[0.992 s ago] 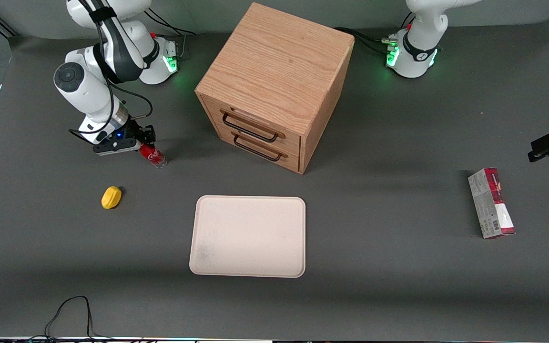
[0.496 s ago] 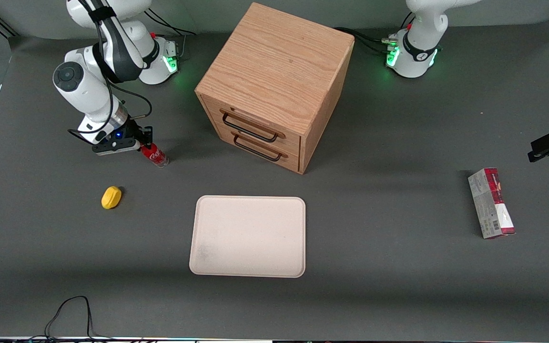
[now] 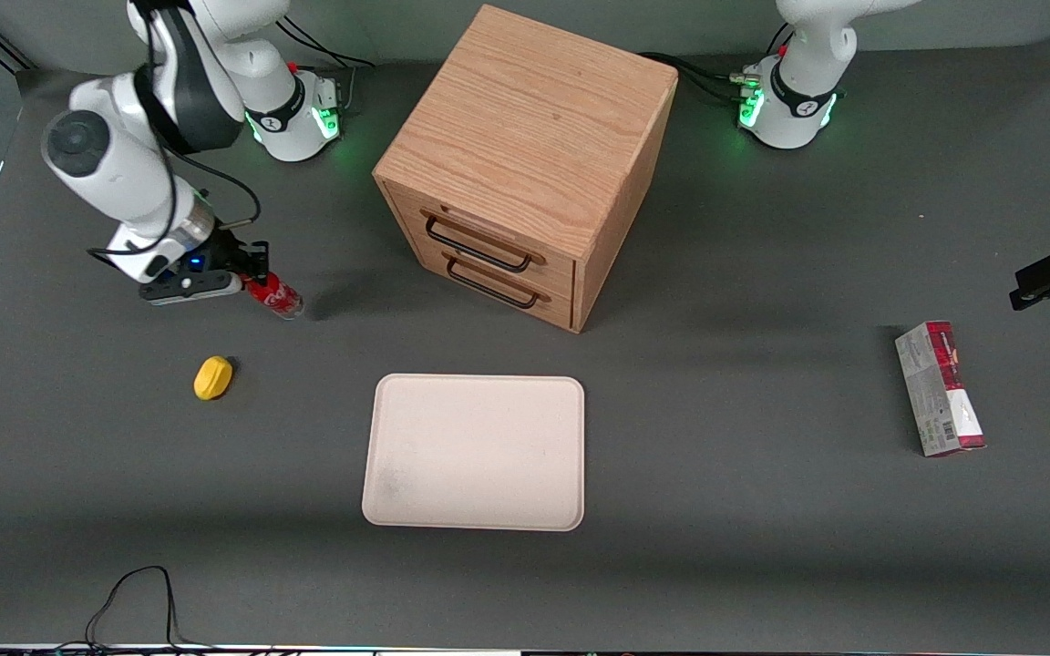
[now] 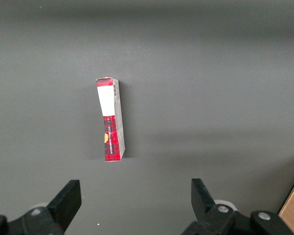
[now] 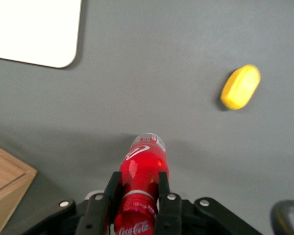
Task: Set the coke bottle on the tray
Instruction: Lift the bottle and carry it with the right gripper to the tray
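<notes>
Dark grey tabletop (image 3: 762, 565) carries everything. The tool (image 5: 137, 188) is clamped on the coke bottle (image 5: 139, 183), its two fingers (image 5: 162, 188) pressing the red body from both sides. In the front view the tool (image 3: 247, 278) holds the coke bottle (image 3: 272, 296) tilted, toward the working arm's end of the tabletop. I think the bottle is lifted a little, but I cannot be sure.

Near the bottle, closer to the front camera, lies a small yellow lemon-shaped thing (image 3: 212, 377). The tray (image 3: 475, 451) is bare and lies well apart from the bottle, closer to the front camera. Just in front of the wooden drawer cabinet (image 3: 525, 164) is where the tray sits.

The step now looks like carrying the bottle after picking it up. Next, the arm should bring the bottle over the tray, lower it onto the flat part, then let go gently so it does not roll off.
</notes>
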Motion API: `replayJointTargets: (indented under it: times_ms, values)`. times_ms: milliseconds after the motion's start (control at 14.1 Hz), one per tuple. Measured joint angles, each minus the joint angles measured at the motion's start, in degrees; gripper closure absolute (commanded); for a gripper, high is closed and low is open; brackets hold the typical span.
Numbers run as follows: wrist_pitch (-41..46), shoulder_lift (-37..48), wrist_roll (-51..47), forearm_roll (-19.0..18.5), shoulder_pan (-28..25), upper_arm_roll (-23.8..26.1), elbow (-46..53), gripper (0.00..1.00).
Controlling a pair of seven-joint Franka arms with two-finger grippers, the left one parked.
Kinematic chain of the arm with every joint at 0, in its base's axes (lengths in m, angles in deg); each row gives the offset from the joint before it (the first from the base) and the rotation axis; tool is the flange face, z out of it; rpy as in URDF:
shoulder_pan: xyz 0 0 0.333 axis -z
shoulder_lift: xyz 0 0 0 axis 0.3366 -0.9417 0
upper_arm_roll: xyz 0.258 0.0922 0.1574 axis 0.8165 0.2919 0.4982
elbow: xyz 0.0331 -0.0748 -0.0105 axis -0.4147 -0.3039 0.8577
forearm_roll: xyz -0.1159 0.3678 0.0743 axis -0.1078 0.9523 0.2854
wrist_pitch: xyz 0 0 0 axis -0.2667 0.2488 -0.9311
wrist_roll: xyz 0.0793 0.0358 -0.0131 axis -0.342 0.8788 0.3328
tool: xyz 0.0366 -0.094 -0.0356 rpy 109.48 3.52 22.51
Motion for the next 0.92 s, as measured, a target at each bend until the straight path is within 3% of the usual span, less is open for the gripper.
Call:
replayJointTargets:
  times_ms: [283,496,709,921]
  values:
    - [21.5,-8.8,-3.2,0.4,0.0,0.1,25.6,1.00]
    - [31.8,-21.1,-6.5,4.4,-0.1,0.4,45.3,1.00]
    - [36.4,-31.4,-10.2,5.8,-0.1,0.7,59.2,1.00]
    - [36.1,-37.8,-13.0,6.4,-0.1,1.0,65.2,1.00]
